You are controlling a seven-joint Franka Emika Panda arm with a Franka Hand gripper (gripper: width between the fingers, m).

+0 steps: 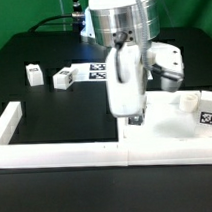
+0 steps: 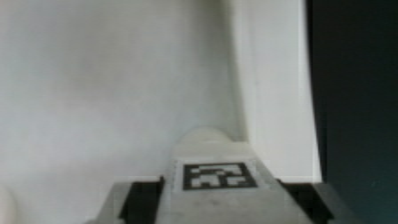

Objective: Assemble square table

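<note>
My gripper (image 1: pixel 123 61) hangs over the square table's flat white slab (image 1: pixel 167 131) at the exterior view's right. It is shut on a long white leg (image 1: pixel 124 93) that points straight down, its lower end set in the slab near the slab's left edge. In the wrist view the tagged leg (image 2: pixel 217 172) sits between the two dark fingers (image 2: pixel 139 203), with the white slab (image 2: pixel 107 80) behind it. Two loose leg blocks (image 1: pixel 34 74) (image 1: pixel 63 79) lie on the black table at the left. A tagged white leg block stands on the slab near its right end.
A long low white border wall (image 1: pixel 56 149) runs along the front and up the left side. The marker board (image 1: pixel 97 71) lies behind the arm. The slab's own raised rim runs along its back.
</note>
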